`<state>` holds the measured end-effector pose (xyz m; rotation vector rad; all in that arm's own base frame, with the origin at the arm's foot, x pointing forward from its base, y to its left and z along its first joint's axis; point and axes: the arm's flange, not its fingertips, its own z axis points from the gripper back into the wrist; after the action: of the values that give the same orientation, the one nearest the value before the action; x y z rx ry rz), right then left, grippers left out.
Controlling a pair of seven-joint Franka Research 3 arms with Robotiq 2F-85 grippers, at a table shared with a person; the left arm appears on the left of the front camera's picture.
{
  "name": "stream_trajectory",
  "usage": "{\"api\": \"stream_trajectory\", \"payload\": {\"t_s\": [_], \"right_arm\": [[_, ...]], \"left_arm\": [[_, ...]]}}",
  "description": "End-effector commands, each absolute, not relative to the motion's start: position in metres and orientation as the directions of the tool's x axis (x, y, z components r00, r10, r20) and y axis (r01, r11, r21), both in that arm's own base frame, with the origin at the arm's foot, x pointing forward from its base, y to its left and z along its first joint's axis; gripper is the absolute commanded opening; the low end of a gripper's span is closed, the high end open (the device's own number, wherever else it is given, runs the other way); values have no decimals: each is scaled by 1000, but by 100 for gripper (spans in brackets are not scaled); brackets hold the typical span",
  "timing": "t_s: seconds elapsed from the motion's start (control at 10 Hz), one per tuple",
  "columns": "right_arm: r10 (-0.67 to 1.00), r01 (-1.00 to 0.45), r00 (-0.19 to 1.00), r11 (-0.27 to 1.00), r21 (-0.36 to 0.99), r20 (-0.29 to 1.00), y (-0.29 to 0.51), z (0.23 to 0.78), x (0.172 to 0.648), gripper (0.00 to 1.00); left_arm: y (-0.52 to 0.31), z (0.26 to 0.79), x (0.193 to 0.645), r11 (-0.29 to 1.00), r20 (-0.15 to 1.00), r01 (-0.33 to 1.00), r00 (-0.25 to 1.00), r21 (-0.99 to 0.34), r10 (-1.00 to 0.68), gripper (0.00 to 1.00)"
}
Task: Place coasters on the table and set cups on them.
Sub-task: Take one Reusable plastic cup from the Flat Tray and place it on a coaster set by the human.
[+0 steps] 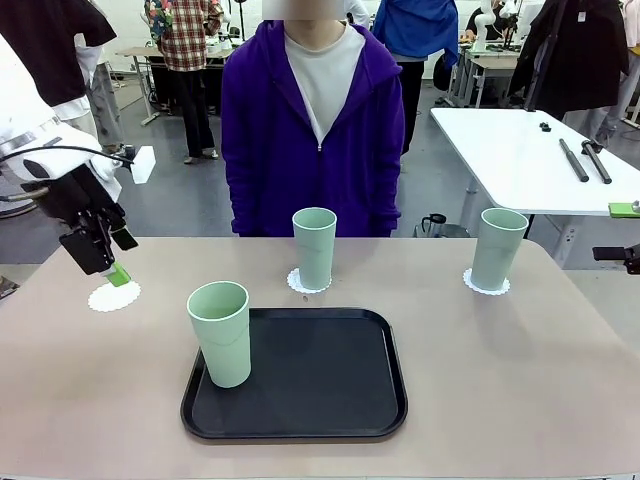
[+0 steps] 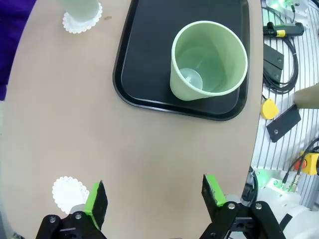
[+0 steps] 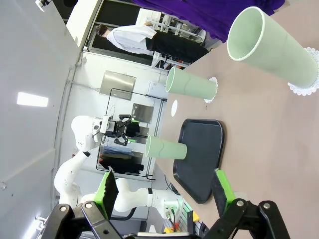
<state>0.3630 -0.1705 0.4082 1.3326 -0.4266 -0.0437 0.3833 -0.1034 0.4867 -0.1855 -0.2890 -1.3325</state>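
Front view: two cups on coasters, one cup on the tray, one coaster bare.

From my seat, the left end effector [image 1: 108, 262] hangs released high above the bare coaster [image 1: 113, 295] at the counter's [image 1: 520, 370] left side. Next, one cup [image 1: 221, 332] stands upright on the black tray [image 1: 330, 385]. Beyond it, the middle cup [image 1: 314, 247] sits on its coaster [image 1: 296, 283] before the person in purple [image 1: 312, 130]. Farther right, the third cup [image 1: 498, 248] rests on its coaster [image 1: 487, 288]. My right end effector [image 3: 164, 191] is spread wide, grasping nothing.
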Motion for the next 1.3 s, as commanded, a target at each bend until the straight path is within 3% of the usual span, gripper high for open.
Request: {"api": "stream_trajectory", "payload": {"t_s": [0.0, 0.1, 0.2, 0.3, 0.5, 0.8, 1.0, 1.2], "right_arm": [[-281, -211, 918, 249, 945, 279, -169, 408, 364, 100], [-281, -211, 918, 249, 945, 279, -169, 408, 364, 100], [-281, -211, 918, 249, 945, 279, -169, 408, 364, 100], [-281, -211, 918, 249, 945, 279, -169, 408, 364, 100], [-281, -211, 918, 249, 945, 279, -169, 408, 364, 100], [-281, -211, 918, 249, 945, 279, -169, 408, 364, 100], [-281, -211, 918, 249, 945, 279, -169, 408, 364, 100], [-281, -211, 918, 249, 945, 279, -169, 408, 364, 100]], "left_arm": [[-103, 492, 383, 229, 300, 973, 211, 27, -930, 100], [-103, 487, 383, 229, 311, 973, 208, 32, -927, 100], [-86, 468, 386, 64, 559, 996, 21, 57, -829, 100], [-73, 445, 393, 41, 731, 998, -13, 56, -683, 100], [-48, 414, 397, 19, 879, 1000, -12, 24, -476, 100], [-48, 366, 402, 86, 939, 993, 105, -81, -327, 100], [-55, 341, 400, 69, 924, 986, 166, -152, -345, 100], [-56, 327, 404, -24, 939, 992, 112, -127, -325, 100]]}}
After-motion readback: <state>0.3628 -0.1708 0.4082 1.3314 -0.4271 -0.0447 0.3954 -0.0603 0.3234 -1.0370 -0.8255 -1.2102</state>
